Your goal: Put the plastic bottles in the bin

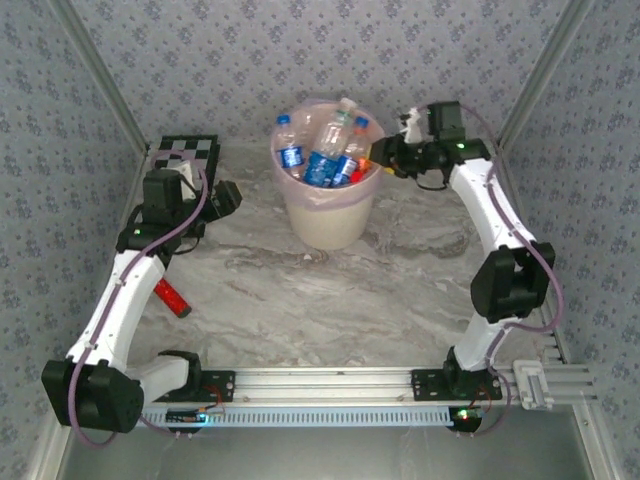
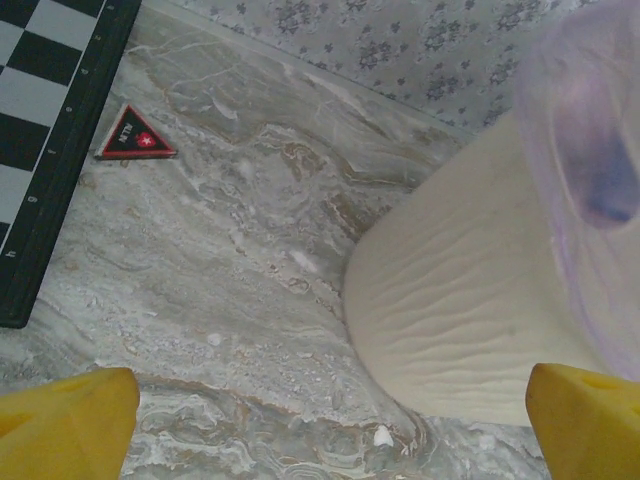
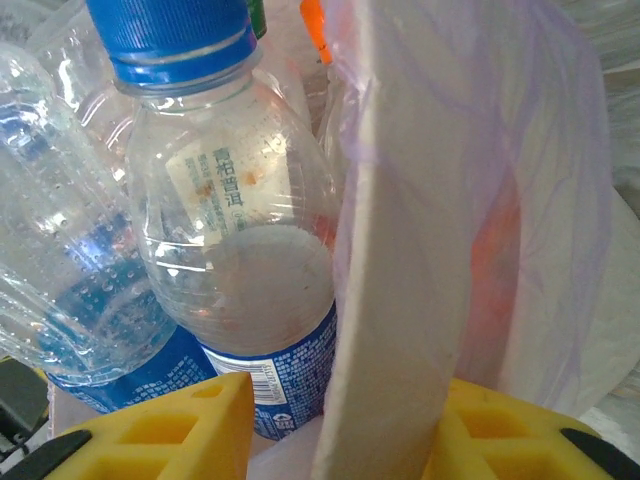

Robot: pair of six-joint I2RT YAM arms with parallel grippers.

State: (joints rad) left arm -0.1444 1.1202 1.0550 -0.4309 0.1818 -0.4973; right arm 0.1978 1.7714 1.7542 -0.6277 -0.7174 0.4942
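Near-left of the bin (image 1: pixel 330 215), a small red object (image 1: pixel 170 297) lies on the table (image 1: pixel 330 300); not a bottle. Left gripper (image 2: pixel 330 428) hangs just left of the bin, jaws wide, empty, likely parked. Bottles (image 1: pixel 325 150) are heaped inside the bin, above its rim; task looks nearly done. Right gripper (image 3: pixel 340 430) sits at the bin's right rim, jaws narrowed astride wall and pink bag (image 3: pixel 520 200), apparently pinching. Chequered board (image 1: pixel 185 150) is far-left. Free room: the bin's near side.
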